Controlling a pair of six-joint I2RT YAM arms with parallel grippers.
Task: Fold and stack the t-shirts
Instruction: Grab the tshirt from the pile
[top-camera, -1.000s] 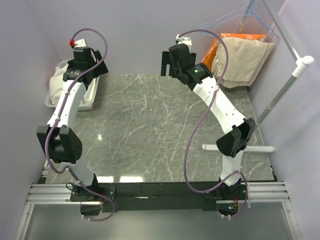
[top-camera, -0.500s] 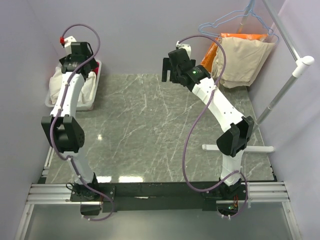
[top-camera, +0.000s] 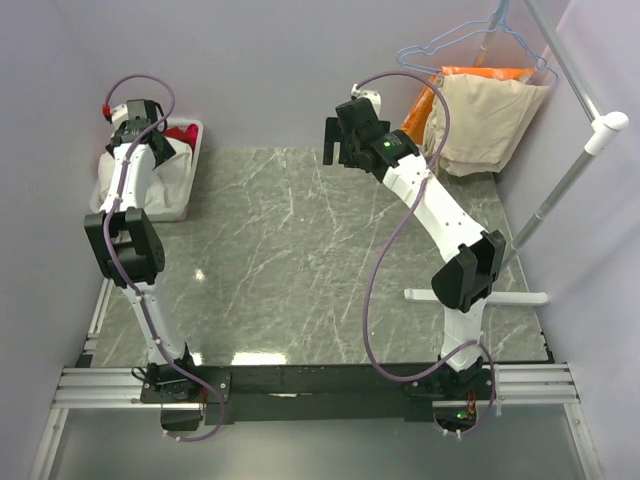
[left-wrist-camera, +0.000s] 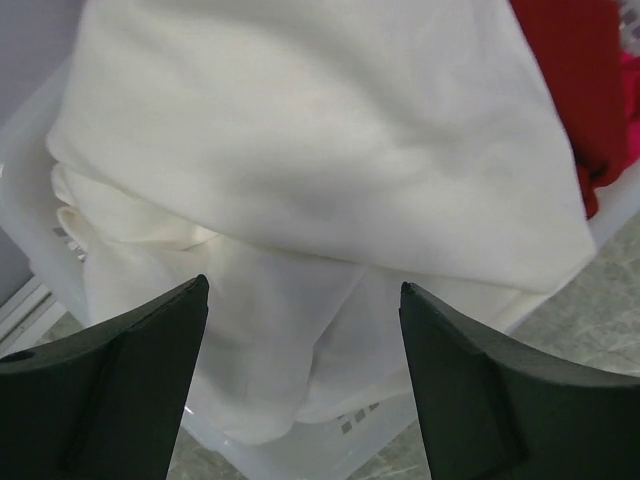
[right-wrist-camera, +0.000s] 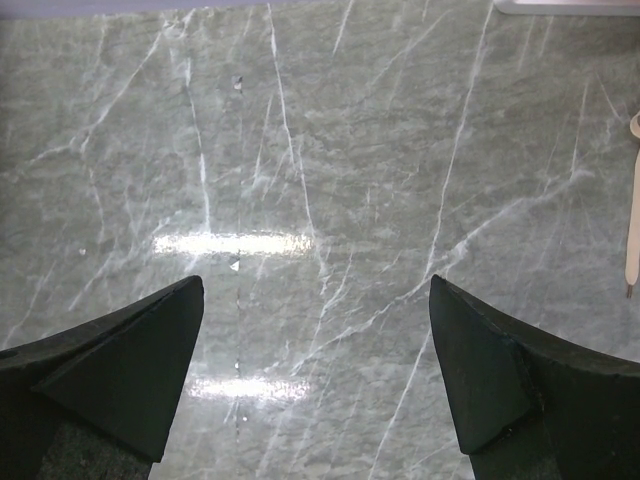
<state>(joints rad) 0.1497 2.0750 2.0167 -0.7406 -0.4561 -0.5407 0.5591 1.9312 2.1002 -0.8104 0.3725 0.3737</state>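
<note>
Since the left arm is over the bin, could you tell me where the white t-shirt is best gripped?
Probably take the white t-shirt by its bulging top fold, coming down at a slant with the left tool: the cloth lies heaped in the bin, and that ridge offers a pinchable edge.

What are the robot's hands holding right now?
Nothing. The left hand hangs open over the white t-shirt in the bin, not gripping it. The right hand is open above the table.
</note>
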